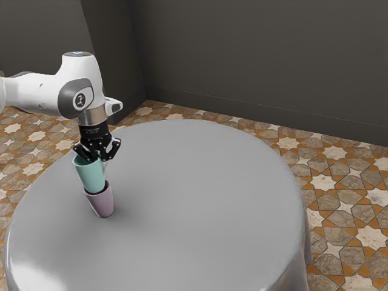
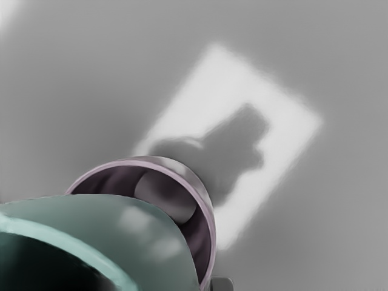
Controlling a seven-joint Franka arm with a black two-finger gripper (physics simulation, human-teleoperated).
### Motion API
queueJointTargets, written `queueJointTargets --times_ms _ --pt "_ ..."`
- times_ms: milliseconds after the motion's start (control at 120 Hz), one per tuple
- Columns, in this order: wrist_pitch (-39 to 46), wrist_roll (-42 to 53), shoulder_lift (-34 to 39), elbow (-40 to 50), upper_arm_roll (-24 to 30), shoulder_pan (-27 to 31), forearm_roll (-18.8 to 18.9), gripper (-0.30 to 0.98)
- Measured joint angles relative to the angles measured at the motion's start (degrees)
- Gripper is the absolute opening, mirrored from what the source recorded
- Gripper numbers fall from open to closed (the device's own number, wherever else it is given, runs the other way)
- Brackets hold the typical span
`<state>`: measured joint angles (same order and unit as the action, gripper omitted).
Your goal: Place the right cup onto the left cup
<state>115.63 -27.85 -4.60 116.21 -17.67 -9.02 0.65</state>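
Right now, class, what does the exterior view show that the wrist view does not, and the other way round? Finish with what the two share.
Exterior view: the white arm, the black end effector at the rim of the teal cup, the dark wall and the patterned floor.

Wrist view: a look down into the pink cup, and a bright patch crossed by a dark shape.

Both: the grey table and the two cups, the teal one's lower end at the pink one's mouth.

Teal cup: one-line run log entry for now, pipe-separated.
teal cup: base at mouth of pink cup | gripper: at teal cup's rim | pink cup: on table | fully seated: unclear
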Motion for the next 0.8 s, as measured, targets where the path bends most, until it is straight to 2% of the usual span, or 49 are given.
queueJointTargets --times_ms 142,292,442,550,642,725,800 --pt "0.01 0.00 0.03 0.00 -0.01 0.00 -0.03 0.34" --pt "-0.03 0.01 1.21 -0.13 -0.01 -0.08 0.18 0.51" --pt "-3.70 1.37 7.28 -4.01 0.56 -0.77 2.34 0.59" --pt "-8.01 7.98 8.34 -10.19 4.47 -0.39 2.99 0.62" --pt "-10.06 13.97 6.64 -15.11 8.21 -2.84 2.40 0.64" --pt "-11.48 18.17 0.65 -23.80 9.09 -6.73 0.86 0.65" --pt "-12.42 21.05 -1.18 -27.32 9.30 -7.80 0.13 0.65"
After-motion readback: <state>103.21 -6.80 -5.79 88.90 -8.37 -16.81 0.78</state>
